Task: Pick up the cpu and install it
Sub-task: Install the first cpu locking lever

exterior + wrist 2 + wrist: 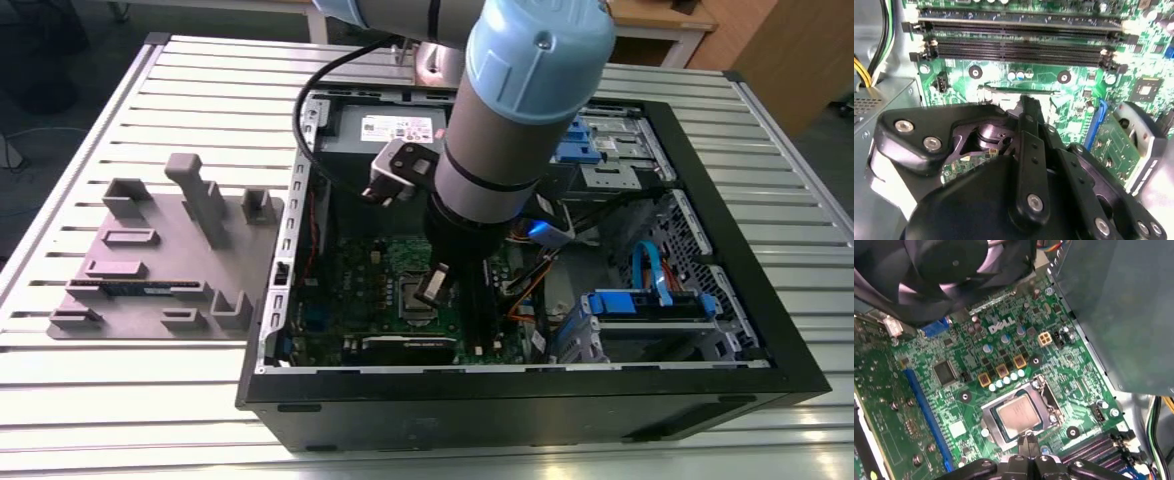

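The cpu (1018, 415), a small silver square with a thin tan rim, lies flat inside the metal-framed socket (990, 415) of the green motherboard (1064, 365). My gripper (1028, 439) hovers just off one edge of the socket. Its two black fingertips are pressed together, shut, with nothing between them. In the second wrist view the gripper (1028, 102) is seen from behind, its fingers meeting over the board (1044, 80). In the exterior view the arm reaches down into the open computer case (747, 370), and the gripper (434, 290) is low over the board's middle.
A black fan (944, 270) and the grey power supply box (387, 125) stand close to the socket. Memory slots (1014, 37) run along one side, and an expansion card (884, 420) along another. Blue drive caddies (641, 300) and cables fill the exterior view's right. A grey fixture plate (147, 260) lies outside the case.
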Controlling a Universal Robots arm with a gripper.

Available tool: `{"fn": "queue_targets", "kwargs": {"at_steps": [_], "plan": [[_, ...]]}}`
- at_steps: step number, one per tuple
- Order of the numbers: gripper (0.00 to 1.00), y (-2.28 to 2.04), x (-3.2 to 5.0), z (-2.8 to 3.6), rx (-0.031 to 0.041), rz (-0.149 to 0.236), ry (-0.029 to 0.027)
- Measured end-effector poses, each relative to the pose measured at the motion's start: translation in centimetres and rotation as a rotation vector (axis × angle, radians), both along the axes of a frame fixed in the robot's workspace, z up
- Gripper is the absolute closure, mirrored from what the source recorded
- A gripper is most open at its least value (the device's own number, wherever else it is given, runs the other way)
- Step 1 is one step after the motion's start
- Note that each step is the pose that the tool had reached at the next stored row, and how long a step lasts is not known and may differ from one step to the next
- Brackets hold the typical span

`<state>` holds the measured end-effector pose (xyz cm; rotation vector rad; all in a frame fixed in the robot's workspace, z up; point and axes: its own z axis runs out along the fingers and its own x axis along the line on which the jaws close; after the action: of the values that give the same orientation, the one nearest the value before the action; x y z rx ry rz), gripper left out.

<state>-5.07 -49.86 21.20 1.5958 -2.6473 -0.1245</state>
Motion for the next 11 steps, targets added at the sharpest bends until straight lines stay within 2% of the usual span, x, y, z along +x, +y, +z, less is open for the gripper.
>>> {"fn": "queue_targets", "kwargs": {"at_steps": [6, 11], "plan": [[0.89, 0.02, -0.01, -0.08, 0.0001, 0.000, -0.0021], [0.89, 0.01, 0.43, -0.36, -0.0002, 0.000, -0.0021]]}}
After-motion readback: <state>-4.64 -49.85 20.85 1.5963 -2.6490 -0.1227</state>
